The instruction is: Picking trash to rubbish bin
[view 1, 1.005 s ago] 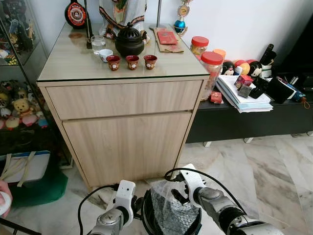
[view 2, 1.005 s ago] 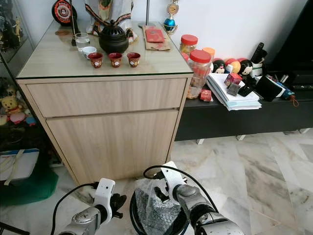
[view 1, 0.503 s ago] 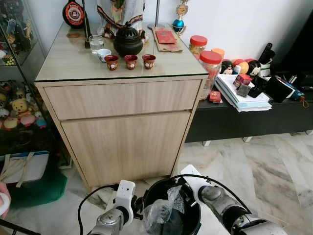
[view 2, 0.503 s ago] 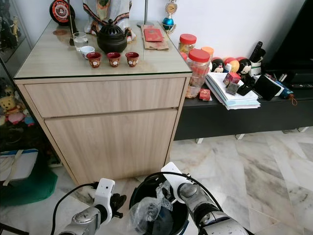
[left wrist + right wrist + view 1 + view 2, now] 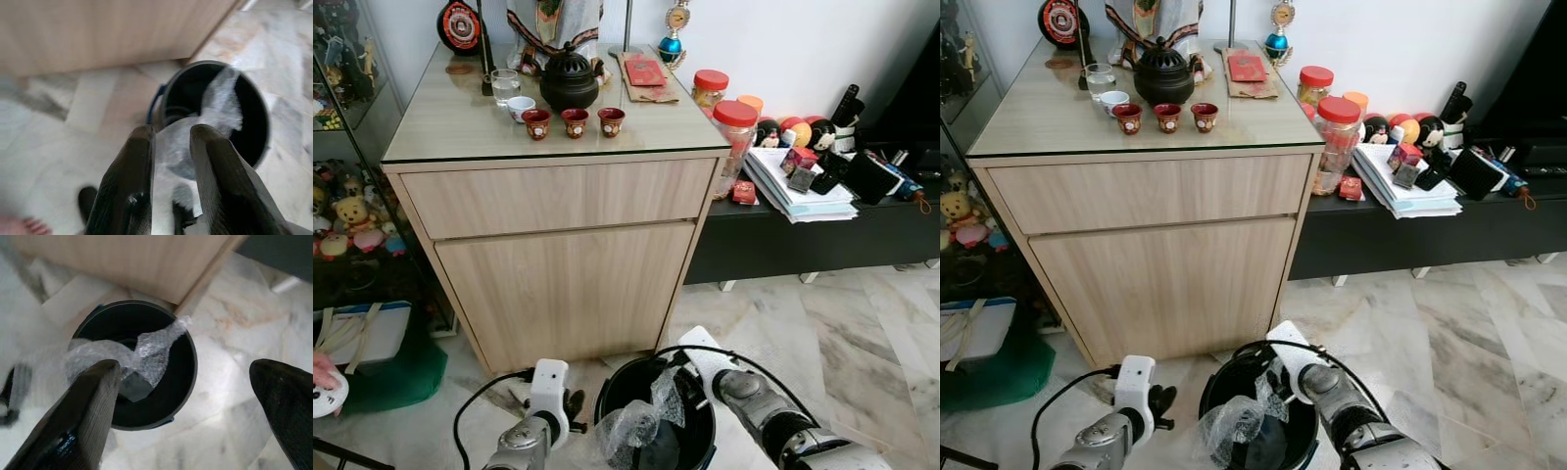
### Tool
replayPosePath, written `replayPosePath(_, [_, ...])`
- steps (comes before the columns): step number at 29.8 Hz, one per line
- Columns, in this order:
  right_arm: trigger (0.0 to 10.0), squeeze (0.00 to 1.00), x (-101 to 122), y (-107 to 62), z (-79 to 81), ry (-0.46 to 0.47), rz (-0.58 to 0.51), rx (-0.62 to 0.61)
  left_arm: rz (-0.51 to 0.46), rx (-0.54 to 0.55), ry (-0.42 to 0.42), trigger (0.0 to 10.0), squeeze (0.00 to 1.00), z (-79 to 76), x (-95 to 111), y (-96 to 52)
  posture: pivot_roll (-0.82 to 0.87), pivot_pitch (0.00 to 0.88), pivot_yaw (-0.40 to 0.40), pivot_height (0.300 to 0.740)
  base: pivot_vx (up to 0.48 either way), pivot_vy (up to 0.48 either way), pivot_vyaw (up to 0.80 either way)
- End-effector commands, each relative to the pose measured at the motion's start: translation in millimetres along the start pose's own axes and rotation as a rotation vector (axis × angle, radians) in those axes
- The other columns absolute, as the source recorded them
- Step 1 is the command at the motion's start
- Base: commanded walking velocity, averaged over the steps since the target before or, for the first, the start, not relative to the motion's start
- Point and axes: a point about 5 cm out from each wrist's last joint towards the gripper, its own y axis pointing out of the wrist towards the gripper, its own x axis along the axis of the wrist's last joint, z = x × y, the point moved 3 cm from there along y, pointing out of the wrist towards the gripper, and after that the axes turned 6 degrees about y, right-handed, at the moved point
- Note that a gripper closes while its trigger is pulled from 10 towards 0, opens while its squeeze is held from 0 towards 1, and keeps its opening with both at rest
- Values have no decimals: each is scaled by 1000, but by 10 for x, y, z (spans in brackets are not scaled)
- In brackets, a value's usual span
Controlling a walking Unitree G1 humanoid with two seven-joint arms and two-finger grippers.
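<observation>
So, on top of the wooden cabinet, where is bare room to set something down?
The cabinet top is bare along its front edge and left side, and at the right front corner. The back is crowded: a black pot, three red cups, a glass.

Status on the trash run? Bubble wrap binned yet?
Partly. The bubble wrap hangs over the black bin's rim, half inside. The right tool is open above the bin, released. The left tool sits beside it. Left: push the wrap fully in.
</observation>
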Motion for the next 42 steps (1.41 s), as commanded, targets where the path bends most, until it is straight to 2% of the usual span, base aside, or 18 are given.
replayPosePath(1, [10000, 0, -97, -26, -129, 84, 4, -47, 43, 14, -35, 10000, 0, -5, -134, -28, -110, 20, -140, 740, 0, 0, 0])
replayPosePath(3, [10000, 0, -228, -64, -265, 203, 1, -96, 62, 35, -31, 10000, 0, 37, -205, -56, -110, 21, -139, 740, 0, 0, 0])
replayPosePath(4, [10000, 0, -228, -64, -265, 203, 1, -96, 62, 35, -31, 10000, 0, 37, -205, -56, -110, 21, -139, 740, 0, 0, 0])
replayPosePath(5, [10000, 0, -366, -106, -375, 330, -5, -133, 82, 64, -24, 10000, 0, 82, -273, -83, -113, 21, -138, 740, 0, 0, 0])
replayPosePath(6, [10000, 0, -366, -106, -375, 330, -5, -133, 82, 64, -24, 10000, 0, 82, -273, -83, -113, 21, -138, 740, 0, 0, 0])
replayPosePath(8, [10000, 0, -514, -141, -428, 413, 9, -153, 99, 95, -19, 10000, 0, 131, -334, -111, -118, 18, -133, 740, 0, 0, 0])
replayPosePath(9, [10000, 0, -514, -141, -428, 413, 9, -153, 99, 95, -19, 10000, 0, 131, -334, -111, -118, 18, -133, 740, 0, 0, 0])
replayPosePath(13, [10000, 0, -849, -210, -434, 566, 52, -169, 133, 182, 7, 10000, 0, 269, -448, -179, -112, 10, -126, 740, 0, 0, 0])
replayPosePath(15, [10000, 0, -919, -223, -412, 613, 55, -166, 135, 209, 11, 10000, 0, 316, -471, -201, -111, 9, -125, 740, 0, 0, 0])
replayPosePath(16, [10000, 0, -967, -233, -385, 677, 39, -158, 134, 244, 22, 10000, 0, 377, -495, -230, -110, 6, -122, 740, 0, 0, 0])
replayPosePath(18, [10000, 0, -980, -234, -368, 714, 27, -153, 133, 265, 30, 10000, 0, 416, -505, -247, -112, 4, -117, 740, 0, 0, 0])
replayPosePath(24, [10000, 0, -1025, -251, -363, 678, 13, -157, 107, 338, 54, 10000, 0, 540, -490, -294, -113, 0, -106, 740, 0, 0, 0])
replayPosePath(25, [10000, 0, -1057, -264, -381, 624, 23, -177, 100, 378, 54, 10000, 0, 606, -498, -326, -108, 0, -103, 740, 0, 0, 0])
replayPosePath(29, [10000, 0, -1079, -266, -351, 572, 31, -166, 104, 438, 53, 10000, 0, 733, -564, -411, -102, 0, -100, 740, 0, 0, 0])
replayPosePath(35, [10000, 0, -1121, -264, -291, 546, 43, -161, 135, 522, 74, 10000, 0, 912, -703, -559, -95, 0, -95, 740, 0, 0, 0])
replayPosePath(42, [10000, 0, -1149, -268, -275, 557, 44, -174, 160, 522, 75, 10000, 0, 934, -781, -604, -85, 0, -90, 740, 0, 0, 0])
